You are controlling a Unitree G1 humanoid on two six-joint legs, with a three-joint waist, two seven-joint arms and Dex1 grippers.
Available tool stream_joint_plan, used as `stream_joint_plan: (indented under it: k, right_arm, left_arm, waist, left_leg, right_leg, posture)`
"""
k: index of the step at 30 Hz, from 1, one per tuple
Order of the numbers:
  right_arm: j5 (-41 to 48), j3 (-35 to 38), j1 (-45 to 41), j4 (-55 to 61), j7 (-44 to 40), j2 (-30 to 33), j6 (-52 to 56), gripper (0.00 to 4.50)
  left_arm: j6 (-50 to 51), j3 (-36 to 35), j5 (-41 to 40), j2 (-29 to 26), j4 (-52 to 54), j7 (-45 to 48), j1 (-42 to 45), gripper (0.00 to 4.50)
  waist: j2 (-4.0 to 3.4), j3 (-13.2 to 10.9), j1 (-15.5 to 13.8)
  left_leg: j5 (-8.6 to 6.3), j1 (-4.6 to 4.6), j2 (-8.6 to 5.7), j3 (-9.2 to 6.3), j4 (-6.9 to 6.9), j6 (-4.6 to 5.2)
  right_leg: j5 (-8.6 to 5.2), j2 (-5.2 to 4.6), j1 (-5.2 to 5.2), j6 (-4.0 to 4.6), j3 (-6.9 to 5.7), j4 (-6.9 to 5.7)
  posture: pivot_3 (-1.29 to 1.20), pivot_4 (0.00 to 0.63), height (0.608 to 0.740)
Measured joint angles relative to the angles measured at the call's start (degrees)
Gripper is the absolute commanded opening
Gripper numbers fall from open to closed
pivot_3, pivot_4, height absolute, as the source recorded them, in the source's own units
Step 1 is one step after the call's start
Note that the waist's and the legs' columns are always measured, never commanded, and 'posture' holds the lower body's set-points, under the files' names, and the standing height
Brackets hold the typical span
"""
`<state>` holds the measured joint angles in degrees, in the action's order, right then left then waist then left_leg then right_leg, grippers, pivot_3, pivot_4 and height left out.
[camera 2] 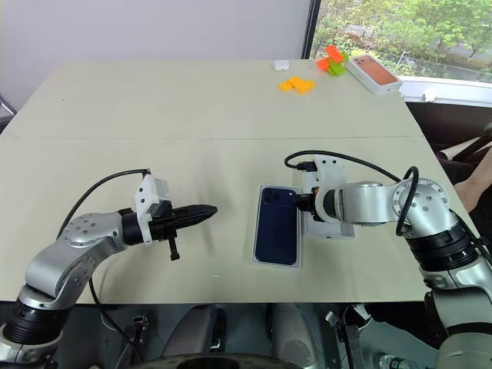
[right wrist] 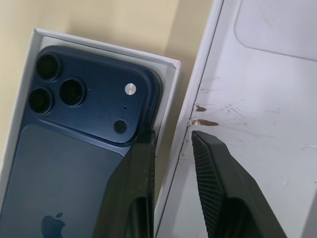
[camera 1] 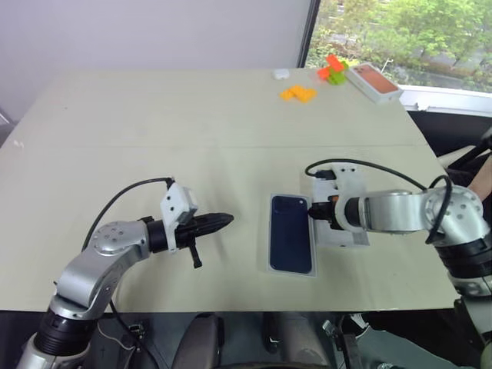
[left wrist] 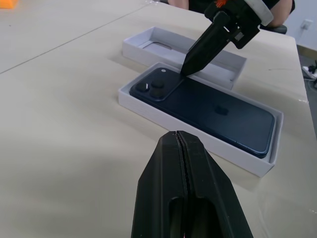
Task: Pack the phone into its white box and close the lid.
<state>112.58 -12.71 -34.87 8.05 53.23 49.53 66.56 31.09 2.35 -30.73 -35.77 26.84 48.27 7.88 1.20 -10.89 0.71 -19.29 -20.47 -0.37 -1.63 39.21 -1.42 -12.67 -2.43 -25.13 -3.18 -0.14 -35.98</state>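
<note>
- The phone [camera 1: 291, 233] is lying back-up inside the white box [camera 1: 270, 261], its camera cluster at the far end, near the front edge of the table [camera 1: 154, 154].
- The lid [camera 1: 344, 237] is resting open side up just to the right of the white box, partly under the right arm.
- The right gripper [left wrist: 186, 71] is pointing down at the phone's far right corner, its fingers slightly parted; one fingertip is sitting on the phone's edge and the other is hanging over the lid's near wall, pinching nothing.
- The left gripper [camera 1: 223, 220] is hovering well to the left of the white box, fingers pressed together and empty, aimed toward the phone.
- At the table's far right, an orange-red-topped box [camera 1: 373, 82] is sitting beside orange and green blocks [camera 1: 331, 71].
</note>
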Motion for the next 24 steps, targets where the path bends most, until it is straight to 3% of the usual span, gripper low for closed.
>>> stream_joint_plan:
  k: [24]
  right_arm:
    - [0.0,0.9,-0.4,-1.1,0.5,1.0,-1.2,1.19]
  left_arm:
    - [0.0,0.0,0.0,0.0,0.0,0.0,0.1,0.00]
  waist:
    - [-0.01,0.0,0.0]
  left_leg:
    - [0.00,-0.05,0.06,0.01,-0.03,0.00]
  right_leg:
    - [0.00,0.00,-0.05,0.00,0.00,0.05]
  posture:
    - [0.00,0.150,0.740]
